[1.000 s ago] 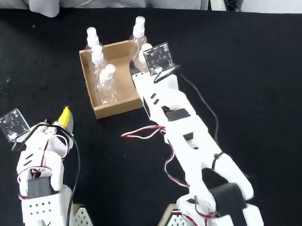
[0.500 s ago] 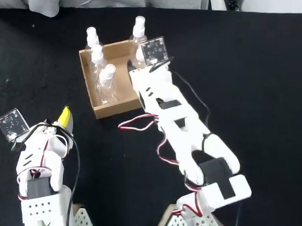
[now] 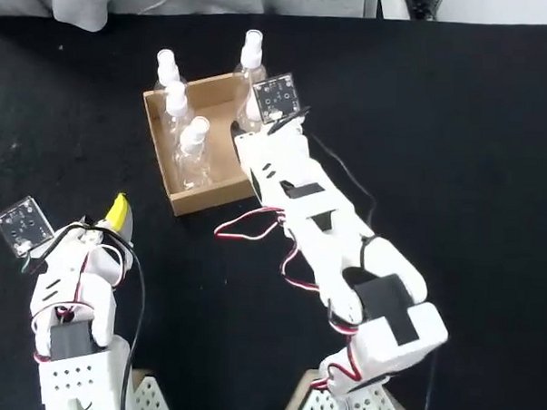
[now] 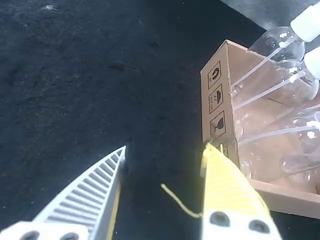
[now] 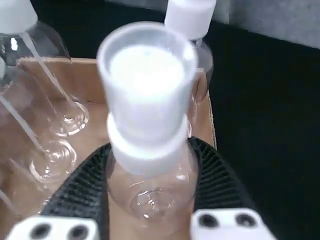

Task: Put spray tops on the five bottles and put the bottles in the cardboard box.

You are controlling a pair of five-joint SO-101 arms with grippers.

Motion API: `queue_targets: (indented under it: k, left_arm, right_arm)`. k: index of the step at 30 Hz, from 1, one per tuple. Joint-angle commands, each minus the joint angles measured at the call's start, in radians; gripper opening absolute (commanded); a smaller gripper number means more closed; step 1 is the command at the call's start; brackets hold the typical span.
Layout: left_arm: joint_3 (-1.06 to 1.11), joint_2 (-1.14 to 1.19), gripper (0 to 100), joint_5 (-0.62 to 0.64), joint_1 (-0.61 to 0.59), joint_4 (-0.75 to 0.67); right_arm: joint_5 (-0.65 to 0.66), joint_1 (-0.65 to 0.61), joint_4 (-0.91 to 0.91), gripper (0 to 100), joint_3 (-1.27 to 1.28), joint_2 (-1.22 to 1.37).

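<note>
Cardboard box [image 3: 210, 199] is sitting toward the far left of the black table [image 3: 458, 131], open side up. The right arm [image 3: 318, 225] is stretching out long and low from its base at the near edge, slanting toward the far left, with its wrist over the box's right wall. Its right gripper [image 5: 149, 150] is pointing down, and the black fingers [image 5: 80, 185] are pinching a clear bottle [image 5: 150, 192] around the body, one on each side. This bottle is standing upright with its long axis vertical and its white spray top facing up at the wrist camera. It is sitting just inside the box's far right corner; whether its base is resting on the box floor cannot be told.

Two more bottles [image 3: 194, 147] [image 3: 176, 105] are standing upright inside the box along its left wall, tops up. Two others are standing inside the box too: one [image 3: 167, 69] in the far left corner, one [image 3: 252, 52] in the far right corner behind the held bottle.

The left arm [image 3: 70, 287] is sitting folded back over its base at the near left corner of the table, well apart from the box. The left gripper [image 4: 165, 150] is pointing toward the box's near left corner, its white and yellow jaws spread wide with nothing between them.
</note>
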Motion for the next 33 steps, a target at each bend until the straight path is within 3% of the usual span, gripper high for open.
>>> queue_targets:
  k: [1,13,21,28,33]
  left_arm:
    - [0.025,-0.011,23,-0.003,-0.012,-0.002]
    - [0.025,-0.011,23,-0.003,-0.012,0.0]
    - [0.025,-0.009,23,-0.003,-0.012,0.0]
    - [0.025,-0.009,23,-0.003,-0.012,0.0]
    - [0.025,-0.009,23,-0.003,-0.012,0.0]
  right_arm:
    - [0.0,0.021,-0.014,9.9,-0.084,-0.005]
    - [0.0,0.018,0.137,10.0,-0.137,0.004]
    - [0.002,0.018,0.137,10.6,-0.137,0.004]
    - [0.002,0.015,0.141,29.6,-0.133,0.004]
    - [0.002,0.015,0.141,31.8,-0.134,0.004]
